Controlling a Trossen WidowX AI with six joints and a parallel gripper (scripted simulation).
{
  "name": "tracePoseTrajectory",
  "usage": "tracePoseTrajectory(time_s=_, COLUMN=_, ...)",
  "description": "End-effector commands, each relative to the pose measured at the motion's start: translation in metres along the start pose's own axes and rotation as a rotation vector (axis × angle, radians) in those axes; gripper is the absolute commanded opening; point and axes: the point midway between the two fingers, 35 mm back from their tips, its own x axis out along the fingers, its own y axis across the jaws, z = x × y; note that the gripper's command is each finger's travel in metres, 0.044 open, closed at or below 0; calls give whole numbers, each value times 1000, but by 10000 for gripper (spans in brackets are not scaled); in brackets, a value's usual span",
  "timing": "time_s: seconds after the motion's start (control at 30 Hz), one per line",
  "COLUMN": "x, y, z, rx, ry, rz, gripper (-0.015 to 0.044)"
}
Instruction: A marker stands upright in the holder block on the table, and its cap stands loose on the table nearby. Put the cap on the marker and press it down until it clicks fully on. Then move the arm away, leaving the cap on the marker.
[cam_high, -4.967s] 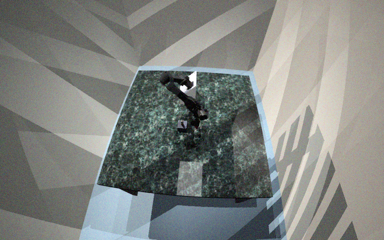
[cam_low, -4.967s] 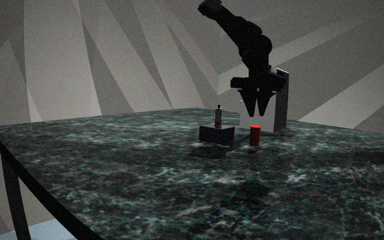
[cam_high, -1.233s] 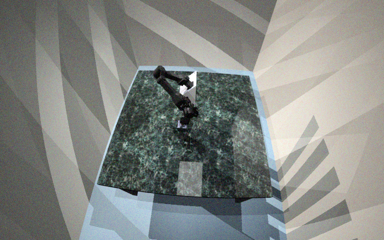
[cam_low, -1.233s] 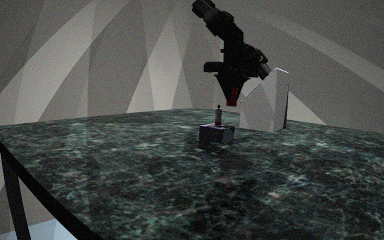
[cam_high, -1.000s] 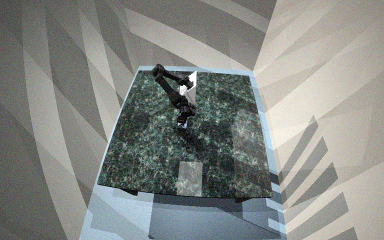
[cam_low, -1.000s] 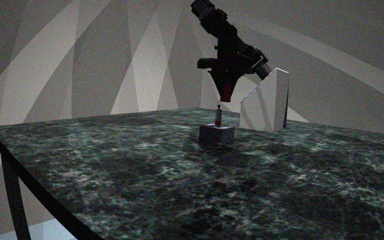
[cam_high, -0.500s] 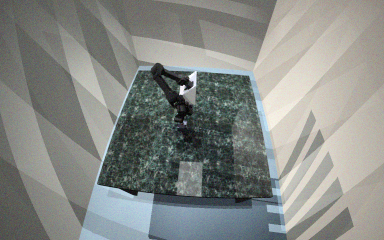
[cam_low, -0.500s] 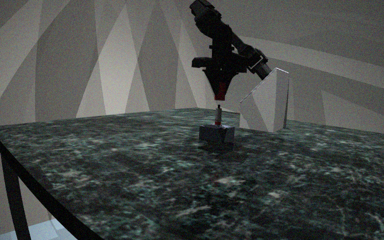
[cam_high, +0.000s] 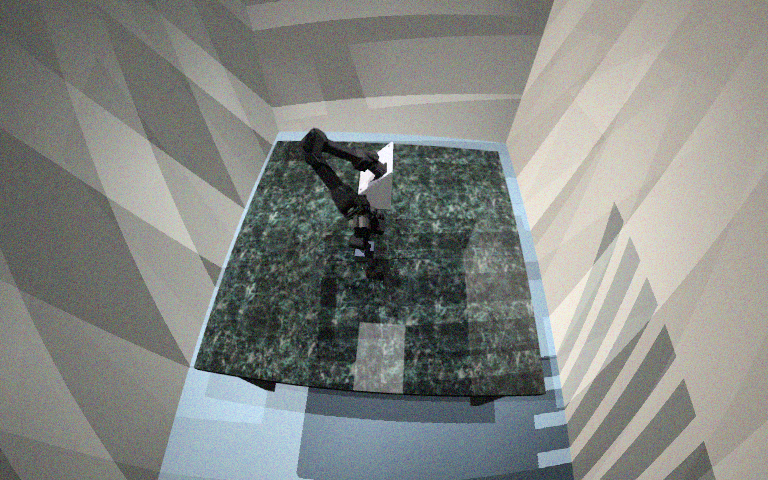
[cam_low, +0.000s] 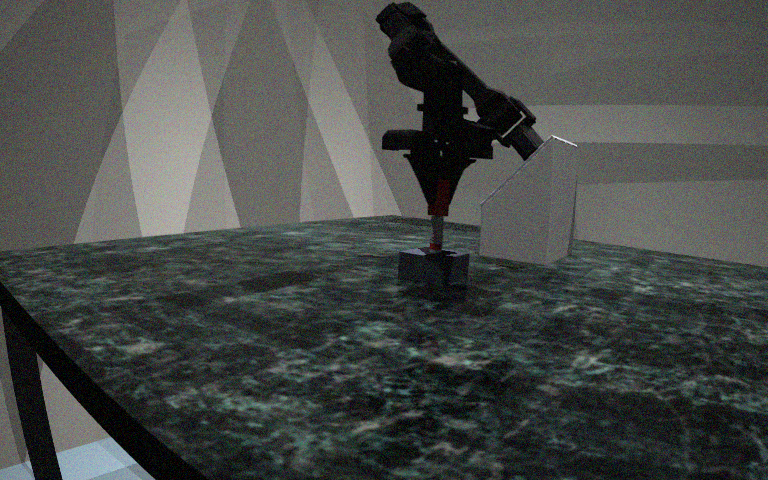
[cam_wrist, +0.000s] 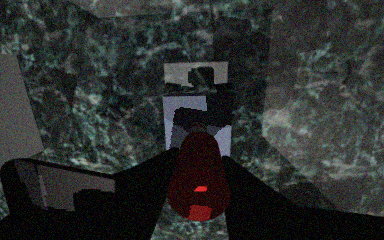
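My gripper (cam_low: 438, 199) is shut on the red cap (cam_low: 443, 195) (cam_wrist: 200, 172), which it holds upright, open end down. The marker (cam_low: 436, 229) stands upright in the grey holder block (cam_low: 413, 266) (cam_high: 359, 253) (cam_wrist: 184, 102), with its pale barrel and a red band near the block showing. The cap's lower rim is right at the top of the marker's barrel in the exterior view, and the marker's black tip does not show. The barrel is still bare between rim and block. In the wrist view the cap hides most of the marker.
A tall pale block with a slanted top (cam_high: 380, 192) (cam_low: 518, 220) (cam_wrist: 16, 110) stands behind the holder, close to the arm. The dark green marbled table (cam_high: 283, 316) (cam_low: 317, 362) bears both. Light patches and shadows lie across it.
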Motion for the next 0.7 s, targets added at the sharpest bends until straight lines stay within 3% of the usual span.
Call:
tracePoseTrajectory(time_s=0.0, x=7, y=1, z=-1, rx=-4, ry=6, rz=3, gripper=0)
tracePoseTrajectory(time_s=0.67, x=33, y=2, z=-3, rx=-4, ry=10, rz=3, gripper=0)
